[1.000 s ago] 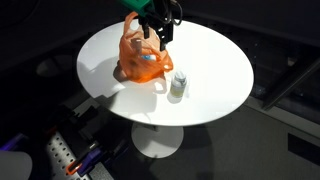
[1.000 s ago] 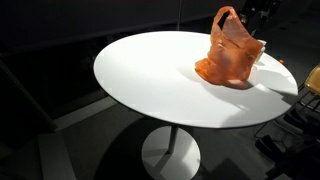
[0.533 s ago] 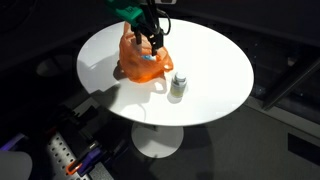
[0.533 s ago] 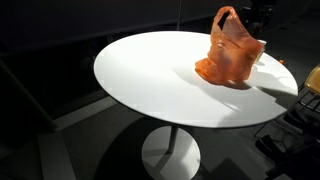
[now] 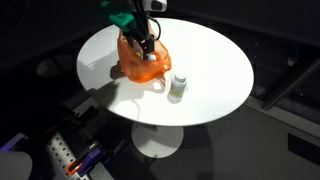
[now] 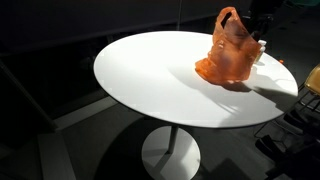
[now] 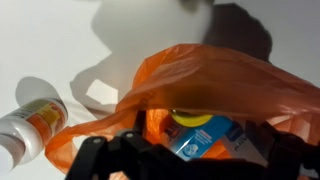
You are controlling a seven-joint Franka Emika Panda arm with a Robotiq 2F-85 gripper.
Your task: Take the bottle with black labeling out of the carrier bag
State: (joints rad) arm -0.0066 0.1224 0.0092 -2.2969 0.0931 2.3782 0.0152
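Arm (image 5: 122,16) vertical above orange bag (image 5: 133,66), end effector (image 5: 147,42) at its mouth, gripper fully open.

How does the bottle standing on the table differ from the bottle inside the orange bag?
The table bottle stands in the open on the white table; the bagged bottle sits inside the bag. The table bottle is white with an orange label; the bagged bottle has black labeling. The table bottle is fully visible; the bagged bottle is half hidden. Both are small containers.
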